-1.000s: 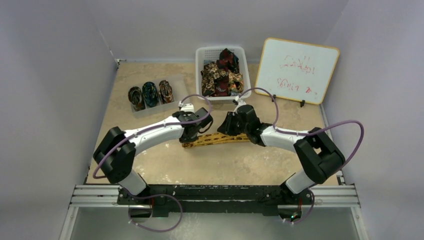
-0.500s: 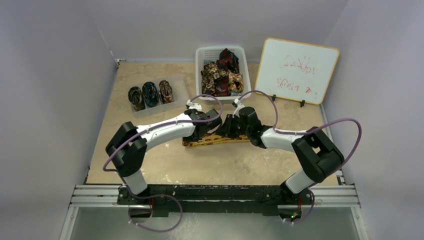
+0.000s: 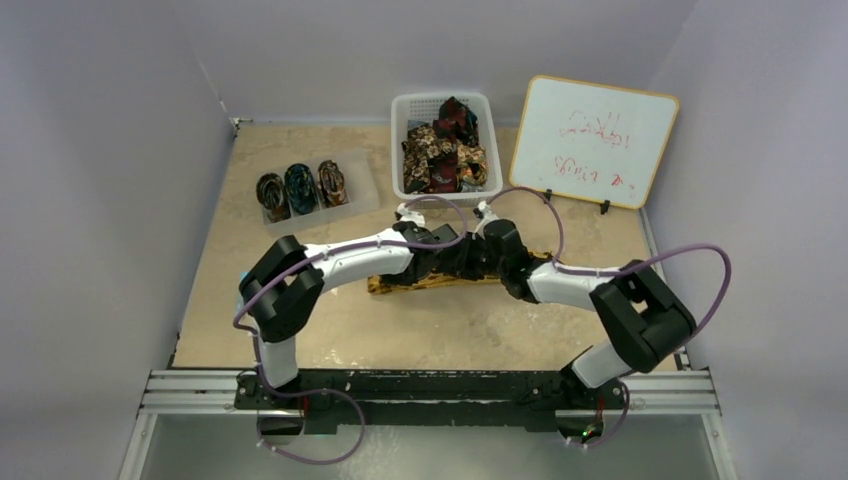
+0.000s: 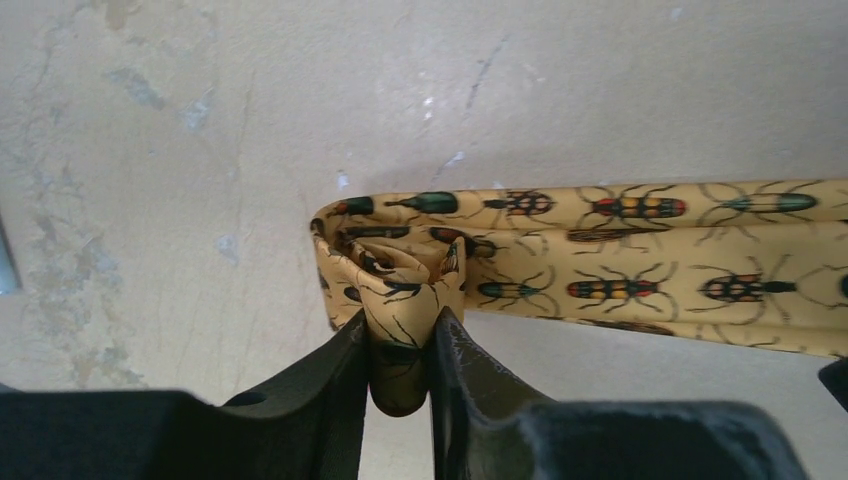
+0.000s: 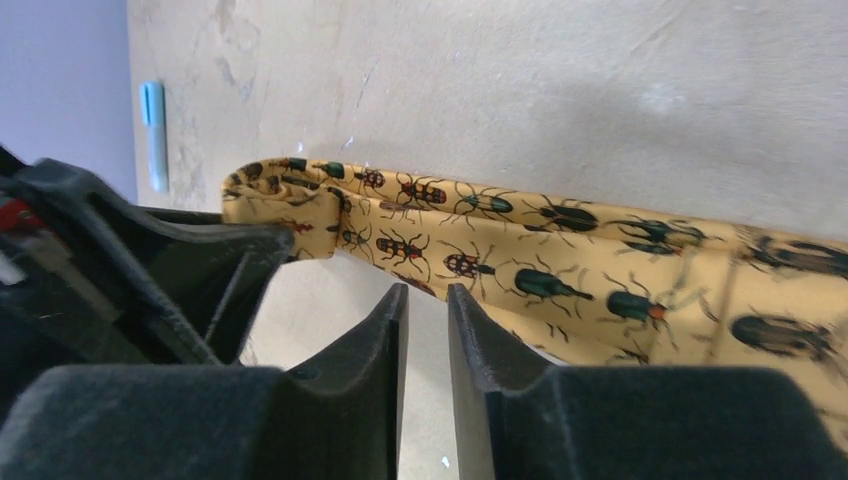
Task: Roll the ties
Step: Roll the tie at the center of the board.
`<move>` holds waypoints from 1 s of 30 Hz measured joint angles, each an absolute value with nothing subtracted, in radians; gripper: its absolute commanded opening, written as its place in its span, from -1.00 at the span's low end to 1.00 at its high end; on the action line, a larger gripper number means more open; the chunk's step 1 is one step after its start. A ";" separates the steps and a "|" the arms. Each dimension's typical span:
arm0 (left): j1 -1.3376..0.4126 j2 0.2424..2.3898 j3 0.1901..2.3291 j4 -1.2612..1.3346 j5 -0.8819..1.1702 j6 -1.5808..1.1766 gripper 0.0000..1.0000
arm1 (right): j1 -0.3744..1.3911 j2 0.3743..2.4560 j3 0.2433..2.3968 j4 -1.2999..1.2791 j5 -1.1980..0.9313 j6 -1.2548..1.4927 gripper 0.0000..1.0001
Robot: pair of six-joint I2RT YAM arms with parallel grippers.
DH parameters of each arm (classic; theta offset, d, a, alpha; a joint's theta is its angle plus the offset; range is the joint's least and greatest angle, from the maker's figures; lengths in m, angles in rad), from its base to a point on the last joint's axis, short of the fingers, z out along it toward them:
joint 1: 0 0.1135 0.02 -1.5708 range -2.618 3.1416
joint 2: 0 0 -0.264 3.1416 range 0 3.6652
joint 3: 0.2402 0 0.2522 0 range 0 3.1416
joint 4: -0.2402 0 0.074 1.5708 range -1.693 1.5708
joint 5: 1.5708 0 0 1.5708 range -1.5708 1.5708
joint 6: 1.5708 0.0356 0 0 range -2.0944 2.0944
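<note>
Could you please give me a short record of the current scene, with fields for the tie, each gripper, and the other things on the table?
Tie in work: golden-yellow beetle-print fabric necktie, flat on the beige table, one end rolled up
Left gripper: shut on the rolled end
Right gripper: narrowly open, holding nothing, beside the tie's edge
Finished: three rolled ties in a clear tray
Waiting: loose ties in a white plastic basket
Also: whiteboard with red writing

Pale lavender walls enclose a beige (scuffed) tabletop.
</note>
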State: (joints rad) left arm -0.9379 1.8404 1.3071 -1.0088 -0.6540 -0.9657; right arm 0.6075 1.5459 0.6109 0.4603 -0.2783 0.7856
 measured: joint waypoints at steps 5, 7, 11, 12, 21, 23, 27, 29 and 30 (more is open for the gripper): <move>-0.943 1.879 1.344 -0.958 -0.621 -0.947 -0.16 | 0.579 1.396 0.518 0.467 -0.183 0.839 -0.02; -0.943 1.887 1.345 -0.920 -0.592 -0.928 -0.09 | 0.567 1.341 0.487 0.468 -0.150 0.854 0.06; -0.943 1.890 1.345 -0.841 -0.530 -0.887 0.02 | 0.559 1.301 0.471 0.467 -0.113 0.868 0.10; -0.943 1.890 1.345 -0.820 -0.514 -0.878 0.03 | 0.558 1.300 0.471 0.467 -0.112 0.869 0.12; -0.943 1.855 1.320 -0.731 -0.435 -0.852 0.20 | 0.556 1.314 0.472 0.458 -0.133 0.833 0.52; -0.942 1.800 1.284 -0.714 -0.422 -0.852 0.22 | 0.555 1.312 0.474 0.462 -0.149 0.802 0.54; -0.918 1.594 1.181 -0.657 -0.385 -0.844 0.25 | 0.555 1.313 0.503 0.470 -0.198 0.695 0.55; -0.891 1.502 1.132 -0.628 -0.361 -0.841 0.26 | 0.555 1.315 0.527 0.514 -0.235 0.626 0.63; -0.864 1.443 1.092 -0.603 -0.342 -0.838 0.26 | 0.555 1.316 0.532 0.536 -0.250 0.602 0.68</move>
State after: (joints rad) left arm -0.8639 1.4429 1.0916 -0.6033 -0.3420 -0.8375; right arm 0.5552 1.3155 0.5320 0.5362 -0.2504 0.6022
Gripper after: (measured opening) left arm 0.622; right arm 0.773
